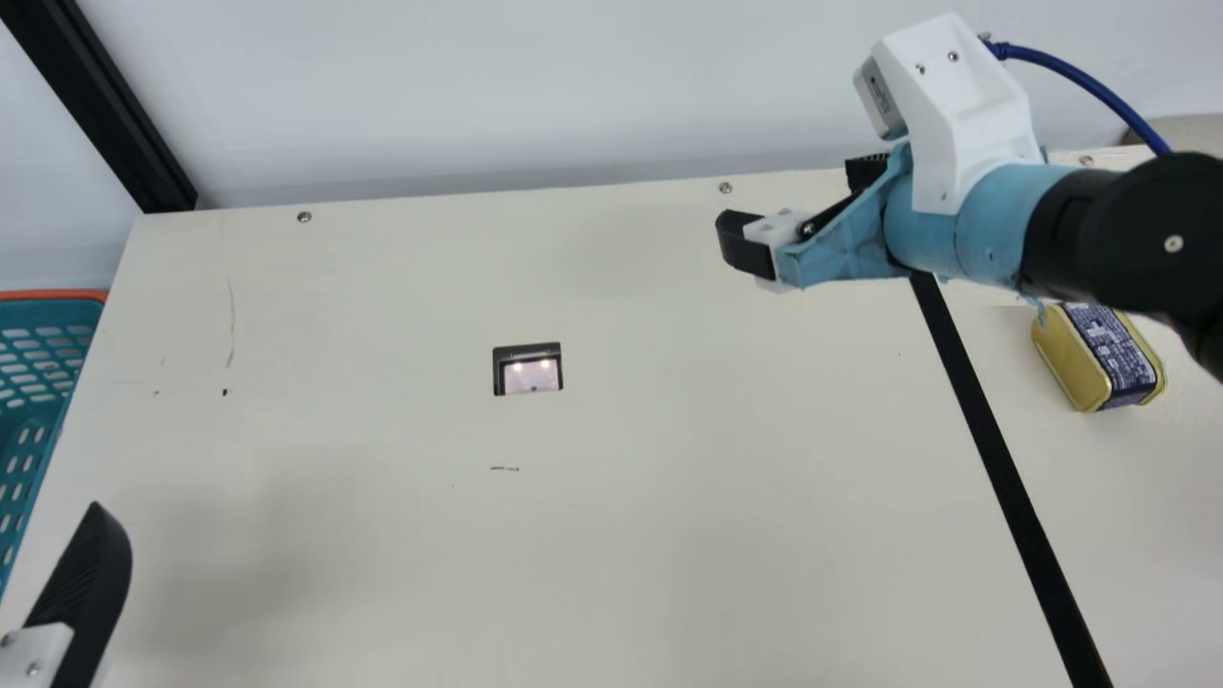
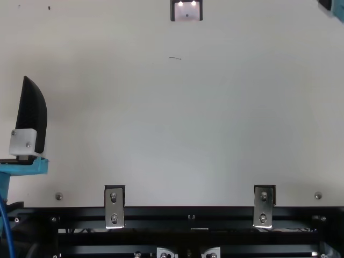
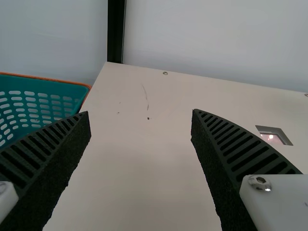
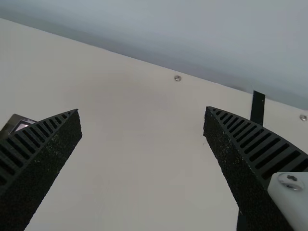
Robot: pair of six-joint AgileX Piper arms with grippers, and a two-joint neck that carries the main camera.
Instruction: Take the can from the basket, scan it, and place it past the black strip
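Main view: cream table, pale wall behind, black post at far left corner. Scanner set in surface, dark scuffs near it. Can on table, past black strip. Teal basket at left edge. Left gripper and right gripper: both wide open, holding nothing.

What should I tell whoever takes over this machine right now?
Left claw: open, empty, above the table on the basket's side.
Right claw: open, empty, above the table.
Can: on the table, past the black strip, free of both claws.
Done: can placed.
Left: apparently nothing, though these pictures can't confirm the scan.
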